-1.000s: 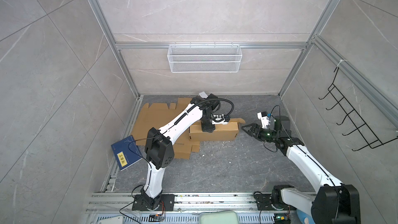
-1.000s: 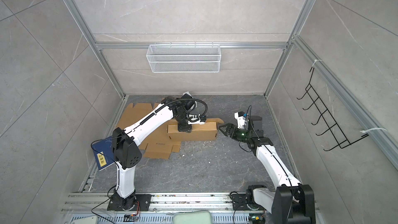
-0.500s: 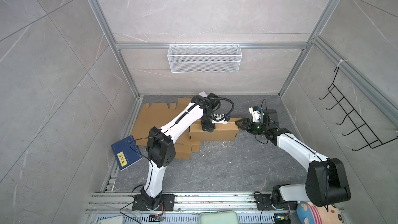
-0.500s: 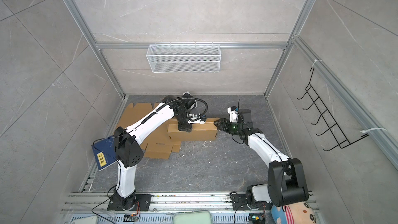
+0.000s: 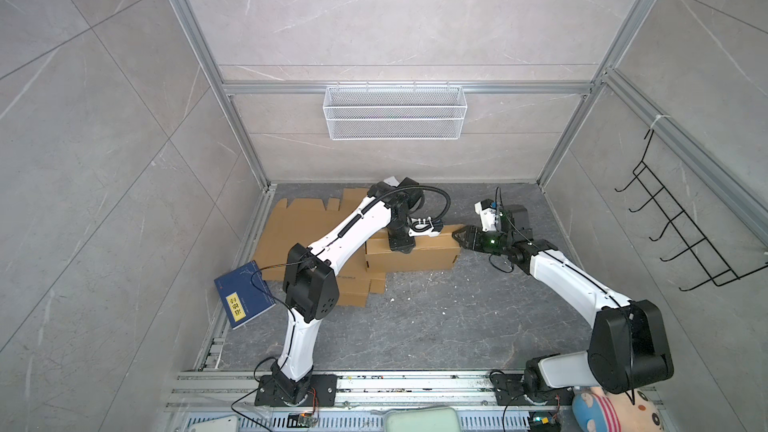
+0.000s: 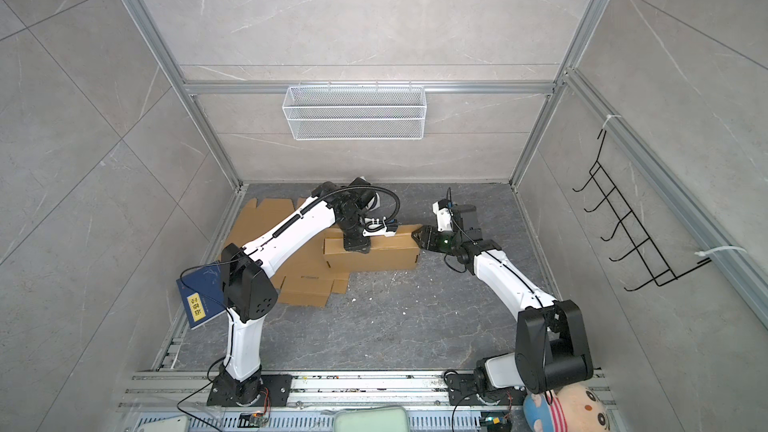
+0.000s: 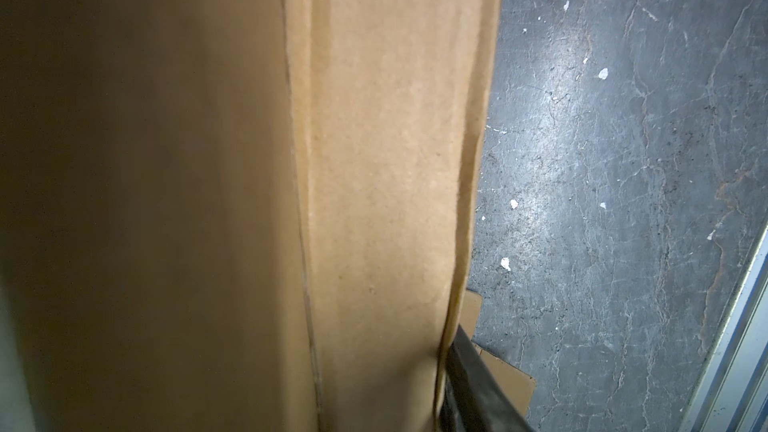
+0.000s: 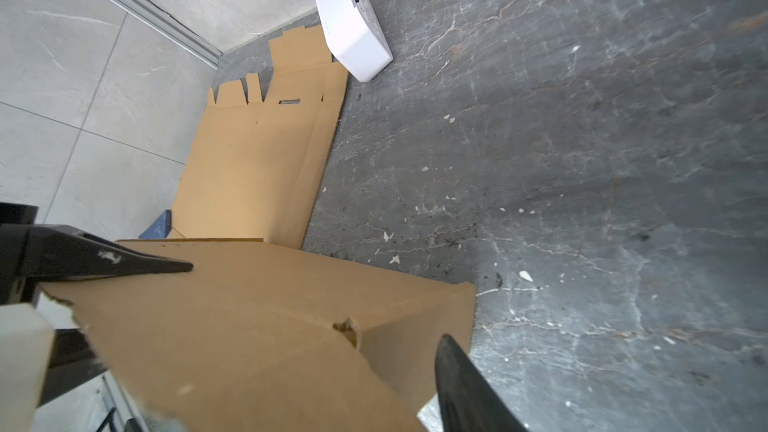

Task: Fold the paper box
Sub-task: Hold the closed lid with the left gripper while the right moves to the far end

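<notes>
The box (image 5: 411, 257) lies touching the flat sheets (image 5: 299, 230); at its other end the right gripper (image 5: 457, 238) has its fingers apart around a flap (image 8: 415, 326). We should close squarely on that flap and fold along its crease while the left gripper (image 5: 401, 245) steadies the box's wall (image 7: 395, 160). Only one finger (image 7: 469, 384) shows there, so we cannot tell its grip.

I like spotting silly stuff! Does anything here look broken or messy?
Yes. The paper box has a small tear at one folded corner, in the right wrist view. White bits speckle the dark floor, a blue book sits crooked at the floor's left edge, and a plush toy lies in the front right corner.
</notes>
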`<control>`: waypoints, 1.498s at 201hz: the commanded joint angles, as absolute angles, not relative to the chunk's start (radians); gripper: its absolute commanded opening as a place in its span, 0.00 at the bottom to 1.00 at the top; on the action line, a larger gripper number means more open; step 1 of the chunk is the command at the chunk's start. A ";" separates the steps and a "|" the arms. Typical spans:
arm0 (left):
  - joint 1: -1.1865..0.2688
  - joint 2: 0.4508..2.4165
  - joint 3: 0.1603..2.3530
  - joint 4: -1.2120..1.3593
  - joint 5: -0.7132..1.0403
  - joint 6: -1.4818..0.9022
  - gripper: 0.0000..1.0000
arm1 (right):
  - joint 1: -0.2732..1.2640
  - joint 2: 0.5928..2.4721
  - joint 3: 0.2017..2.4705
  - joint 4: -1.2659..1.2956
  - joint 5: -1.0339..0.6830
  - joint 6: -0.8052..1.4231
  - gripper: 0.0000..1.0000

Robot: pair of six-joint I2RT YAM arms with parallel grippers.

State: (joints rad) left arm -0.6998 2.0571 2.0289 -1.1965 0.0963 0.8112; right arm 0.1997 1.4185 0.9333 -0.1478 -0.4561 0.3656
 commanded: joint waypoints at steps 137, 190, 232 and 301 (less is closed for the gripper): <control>-0.683 2.115 1.980 -1.154 0.143 0.811 0.45 | 0.170 1.489 0.899 -0.301 -0.418 0.415 0.42; -0.683 2.118 1.979 -1.146 0.151 0.809 0.45 | 0.172 1.505 0.956 -0.397 -0.367 0.367 0.39; -0.683 2.115 1.971 -1.141 0.145 0.812 0.43 | 0.143 1.351 1.006 -0.351 -0.511 0.359 0.58; -0.681 2.114 1.972 -1.129 0.139 0.827 0.42 | 0.162 1.358 1.259 -0.710 -0.302 -0.077 0.67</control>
State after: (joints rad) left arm -0.6827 2.0598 2.0163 -1.1603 0.1169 0.8127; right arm 0.1215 1.3270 1.1995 -0.5598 -0.3836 0.1127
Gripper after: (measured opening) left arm 0.427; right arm 0.666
